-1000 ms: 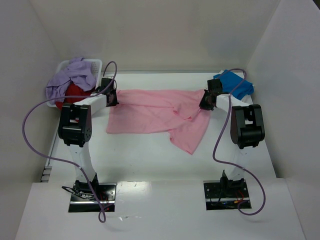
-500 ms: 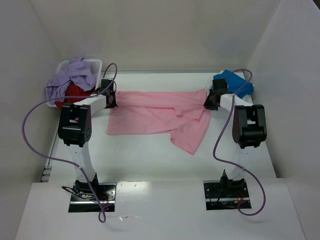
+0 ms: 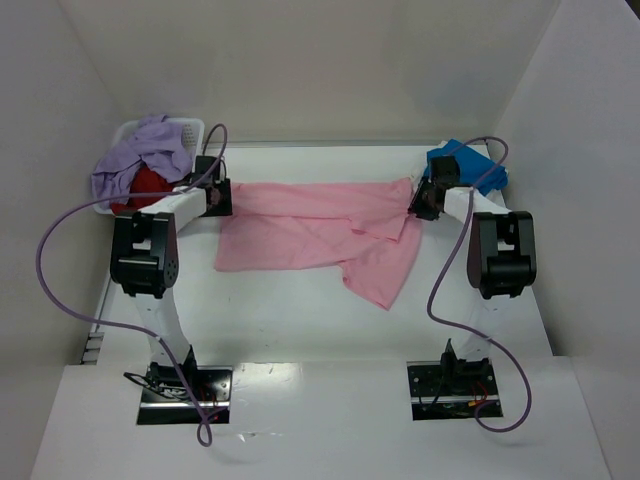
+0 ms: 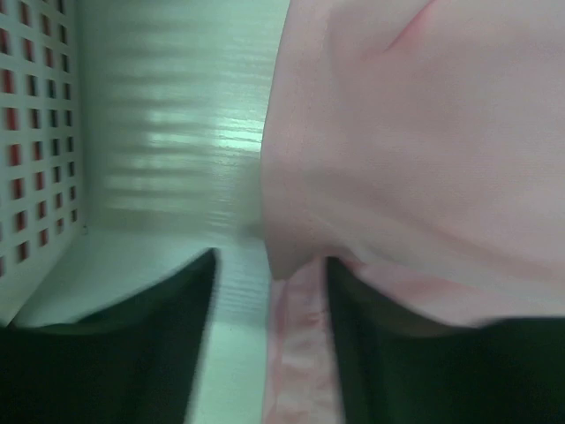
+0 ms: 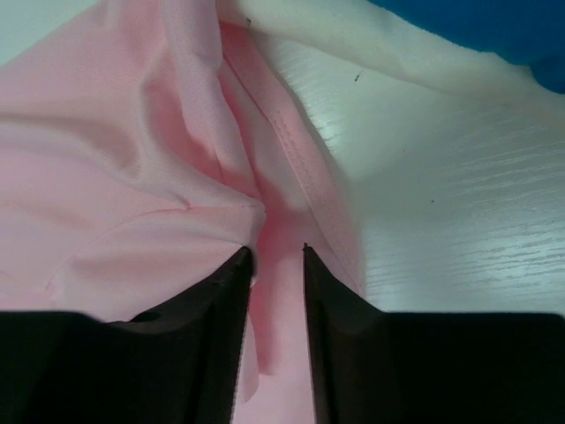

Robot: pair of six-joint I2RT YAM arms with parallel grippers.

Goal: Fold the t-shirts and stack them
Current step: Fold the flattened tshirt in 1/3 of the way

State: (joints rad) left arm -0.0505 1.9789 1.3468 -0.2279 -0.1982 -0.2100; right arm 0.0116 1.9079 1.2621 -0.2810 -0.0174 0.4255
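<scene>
between left tool [image 4: 269, 261] and right tool [image 5: 275, 252], pink t-shirt [image 3: 310, 225] lies spread, seemingly unclamped.

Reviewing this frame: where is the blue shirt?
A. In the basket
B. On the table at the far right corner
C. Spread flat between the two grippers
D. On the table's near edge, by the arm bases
B: the blue shirt lies on the table at its far right corner, well apart from the basket, which holds the lavender shirt and the red shirt.
</scene>
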